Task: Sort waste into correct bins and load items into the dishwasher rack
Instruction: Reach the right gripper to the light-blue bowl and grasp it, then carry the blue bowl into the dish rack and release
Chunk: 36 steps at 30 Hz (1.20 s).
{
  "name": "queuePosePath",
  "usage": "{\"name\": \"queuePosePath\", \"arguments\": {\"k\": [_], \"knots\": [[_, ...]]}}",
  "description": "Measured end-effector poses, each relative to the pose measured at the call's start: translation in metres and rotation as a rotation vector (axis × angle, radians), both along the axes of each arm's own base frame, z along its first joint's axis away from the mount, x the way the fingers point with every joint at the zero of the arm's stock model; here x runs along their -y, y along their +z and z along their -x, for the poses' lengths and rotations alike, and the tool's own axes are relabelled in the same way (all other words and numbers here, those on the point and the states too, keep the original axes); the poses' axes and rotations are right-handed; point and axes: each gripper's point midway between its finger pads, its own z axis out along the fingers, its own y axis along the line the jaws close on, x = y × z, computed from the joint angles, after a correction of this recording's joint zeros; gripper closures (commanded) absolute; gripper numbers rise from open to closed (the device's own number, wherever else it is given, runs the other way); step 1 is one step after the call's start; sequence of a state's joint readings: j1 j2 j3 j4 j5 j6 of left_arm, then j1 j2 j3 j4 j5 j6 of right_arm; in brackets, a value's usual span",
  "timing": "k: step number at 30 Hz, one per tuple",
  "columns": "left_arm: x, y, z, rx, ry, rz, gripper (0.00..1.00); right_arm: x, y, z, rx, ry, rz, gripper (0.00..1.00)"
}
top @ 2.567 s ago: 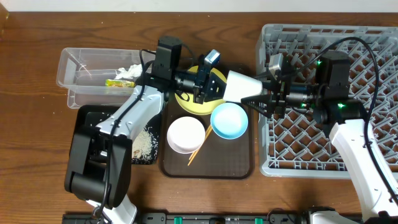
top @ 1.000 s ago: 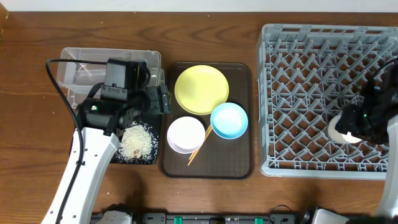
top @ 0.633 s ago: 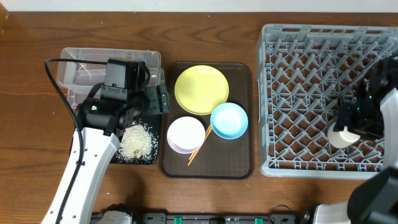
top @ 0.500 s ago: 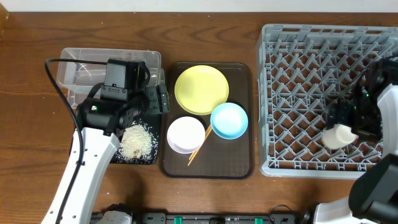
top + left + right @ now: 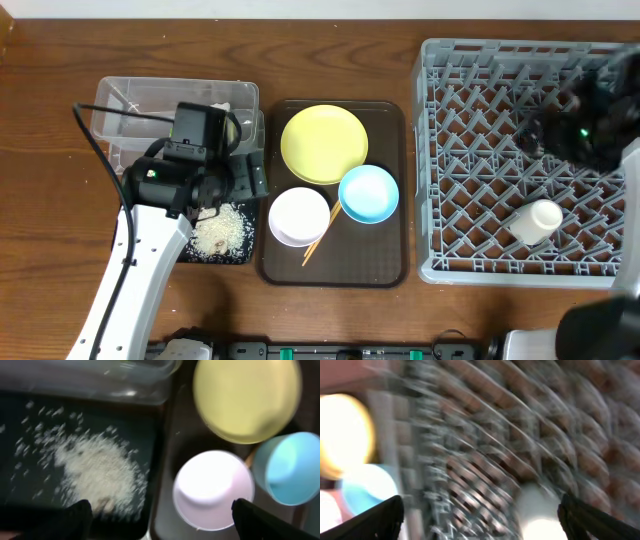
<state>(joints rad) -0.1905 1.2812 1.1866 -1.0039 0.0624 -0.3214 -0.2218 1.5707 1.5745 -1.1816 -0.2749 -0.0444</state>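
While the cup [image 5: 535, 220] lies near the rack's [image 5: 430, 150] front edge, wrist views show left gripper [image 5: 159, 519] and right gripper [image 5: 480, 517] fingers apart.

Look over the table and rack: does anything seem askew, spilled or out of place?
The small pale cup lies tipped on its side across the pegs near the middle of the dishwasher rack's front part, not standing. The chopsticks lie slanted between the white bowl and light blue bowl on the brown tray.

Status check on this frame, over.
Left gripper, right gripper: fingers open, empty. Pale cup in dishwasher rack; yellow plate, white bowl, blue bowl on brown tray, unloaded. Nothing in the way.
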Motion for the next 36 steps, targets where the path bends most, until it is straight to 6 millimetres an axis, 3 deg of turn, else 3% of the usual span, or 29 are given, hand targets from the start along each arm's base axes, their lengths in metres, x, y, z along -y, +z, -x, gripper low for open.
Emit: {"name": "queuePosePath", "arguments": {"k": [3, 6, 8, 11, 15, 19, 24, 26, 31, 36], "knots": [[-0.009, -0.003, 0.005, -0.026, 0.073, -0.022, 0.08, -0.060, 0.015, -0.012, 0.097, 0.219, -0.011, 0.14], [-0.015, -0.003, 0.006, -0.031, 0.131, -0.027, 0.08, -0.119, 0.009, -0.009, 0.112, 0.441, -0.006, 0.15], [-0.017, -0.003, 0.006, -0.030, 0.152, -0.027, 0.08, -0.145, 0.000, -0.006, 0.100, 0.541, 0.005, 0.16], [-0.018, -0.003, 0.006, -0.030, 0.166, -0.026, 0.08, -0.184, -0.026, -0.001, 0.051, 0.685, 0.050, 0.18], [-0.018, -0.003, 0.006, -0.030, 0.180, -0.024, 0.08, -0.215, -0.069, 0.002, -0.032, 0.801, 0.130, 0.27], [-0.018, -0.003, 0.006, -0.030, 0.184, -0.023, 0.08, -0.231, -0.110, 0.005, -0.117, 0.866, 0.178, 0.42], [-0.018, -0.003, 0.006, -0.031, 0.184, -0.023, 0.08, -0.226, -0.152, 0.006, -0.223, 0.869, 0.233, 0.46], [-0.018, -0.003, 0.006, -0.031, 0.184, -0.023, 0.08, -0.222, -0.163, 0.004, -0.248, 0.860, 0.260, 0.52], [-0.018, -0.003, 0.006, -0.031, 0.184, -0.023, 0.08, -0.217, -0.180, 0.001, -0.276, 0.848, 0.292, 0.99], [-0.018, -0.003, 0.006, -0.031, 0.184, -0.023, 0.08, -0.217, -0.181, -0.001, -0.274, 0.837, 0.295, 0.99]]}}
